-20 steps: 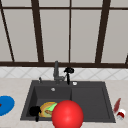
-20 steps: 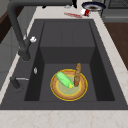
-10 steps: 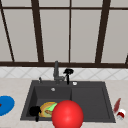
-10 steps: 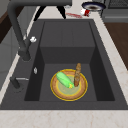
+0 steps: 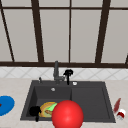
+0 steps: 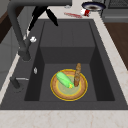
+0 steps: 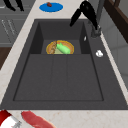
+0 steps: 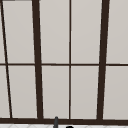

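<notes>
My right hand (image 5: 68,73) hangs open just right of the dark faucet (image 5: 56,72), over the sink's back rim. From the sides this hand (image 6: 41,12) (image 7: 86,11) shows straight, spread fingers pointing down, holding nothing. My left hand (image 5: 35,111) floats at the sink's front left corner, fingers relaxed, beside a yellow-rimmed plate (image 6: 57,93) in the basin. On the plate lie a green vegetable (image 6: 64,79) and a brown stick-shaped piece (image 6: 77,77). A big red ball (image 5: 67,115) sits in front of the sink's near edge.
The dark sink (image 5: 87,100) is set in a pale counter. A blue plate (image 5: 5,105) with a small brown bit lies at the left. A red strip (image 5: 116,105) and a red-and-white can (image 5: 121,113) lie at the right. Behind is a window.
My right hand has shifted a little by the faucet, coming further into the left side view. Nothing else has moved.
</notes>
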Robot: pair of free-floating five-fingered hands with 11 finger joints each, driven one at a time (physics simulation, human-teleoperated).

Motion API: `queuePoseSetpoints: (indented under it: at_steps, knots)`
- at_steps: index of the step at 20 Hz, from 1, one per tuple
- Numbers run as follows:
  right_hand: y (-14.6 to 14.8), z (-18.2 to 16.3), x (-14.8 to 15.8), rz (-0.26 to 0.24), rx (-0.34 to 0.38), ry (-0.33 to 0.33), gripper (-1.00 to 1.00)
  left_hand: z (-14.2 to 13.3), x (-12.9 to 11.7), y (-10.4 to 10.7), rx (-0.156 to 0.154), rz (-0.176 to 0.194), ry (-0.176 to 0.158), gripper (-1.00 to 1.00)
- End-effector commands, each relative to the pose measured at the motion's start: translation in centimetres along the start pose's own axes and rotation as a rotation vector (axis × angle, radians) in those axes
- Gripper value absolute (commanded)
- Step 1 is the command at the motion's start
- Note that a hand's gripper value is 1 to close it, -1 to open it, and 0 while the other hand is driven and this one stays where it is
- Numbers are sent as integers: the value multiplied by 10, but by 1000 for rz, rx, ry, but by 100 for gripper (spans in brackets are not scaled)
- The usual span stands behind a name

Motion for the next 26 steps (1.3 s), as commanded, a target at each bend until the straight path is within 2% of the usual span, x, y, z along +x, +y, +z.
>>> queuePoseSetpoints:
  at_steps: [1,4,6,11,13,16,20,21,22,24,26]
  knots:
    - [-3,-21,-4,47,54,-23,-100,0,0,0,0,0,0,0]
    - [-15,-29,-4,45,41,-29,-100,0,0,0,0,0,0,0]
    - [-20,-17,-8,31,25,-35,-100,0,0,0,0,0,0,0]
    - [-24,-48,0,26,62,-54,-100,0,0,0,0,0,0,0]
    - [-20,-68,2,46,59,-5,-100,0,0,0,0,0,0,0]
    - [-14,-93,2,79,29,6,-100,0,0,0,0,0,0,0]
    - [-9,-129,5,87,22,5,-100,0,0,0,0,0,0,0]
    - [-7,-135,7,86,24,1,100,0,0,0,0,0,0,0]
    - [-5,-138,8,116,15,-16,100,0,0,0,0,0,0,0]
    - [-4,-140,2,118,4,-38,100,0,0,0,0,0,0,0]
    - [-11,-142,-10,106,-46,-49,100,0,0,0,0,0,0,0]
